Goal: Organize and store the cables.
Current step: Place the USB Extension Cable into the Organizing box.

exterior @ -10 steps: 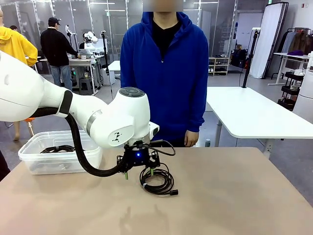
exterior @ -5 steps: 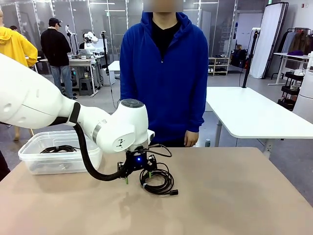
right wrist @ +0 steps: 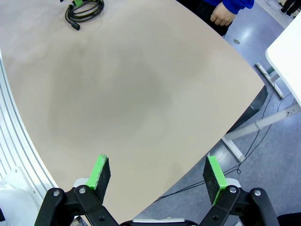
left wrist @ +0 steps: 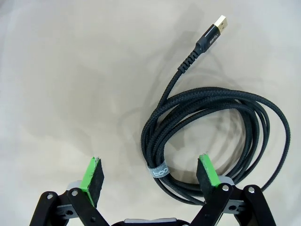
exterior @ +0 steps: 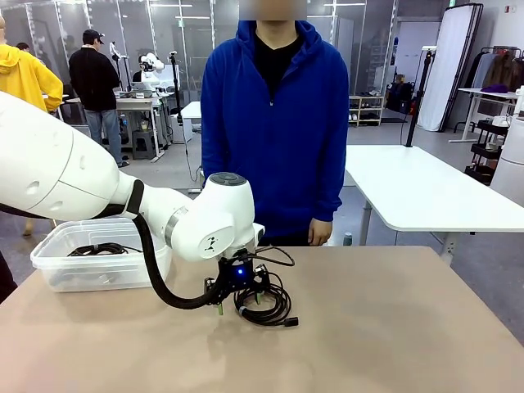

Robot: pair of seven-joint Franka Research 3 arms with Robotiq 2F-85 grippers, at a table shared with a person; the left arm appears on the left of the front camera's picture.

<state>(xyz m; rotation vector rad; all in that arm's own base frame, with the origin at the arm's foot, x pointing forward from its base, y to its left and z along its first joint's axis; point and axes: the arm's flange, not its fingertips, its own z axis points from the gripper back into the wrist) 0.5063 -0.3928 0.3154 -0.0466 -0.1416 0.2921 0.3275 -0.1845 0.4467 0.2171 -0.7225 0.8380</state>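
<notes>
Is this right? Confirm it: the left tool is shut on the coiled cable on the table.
Not quite. The left tool is open, its pads straddling the tied part of the coiled cable on the table, nothing gripped yet. The left wrist view shows it.

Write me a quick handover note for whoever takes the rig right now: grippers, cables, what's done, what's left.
Left gripper: open, low over the coiled black USB cable mid-table, pads straddling its tied section; nothing gripped yet.
Right gripper: open, empty, hovering high over the table edge.
Clear plastic bin at table's left end: one black cable already inside.
Person in the blue hoodie stands at the far side, hands off the table.
Left: close on the coil, lift it, drop it in the bin.
</notes>
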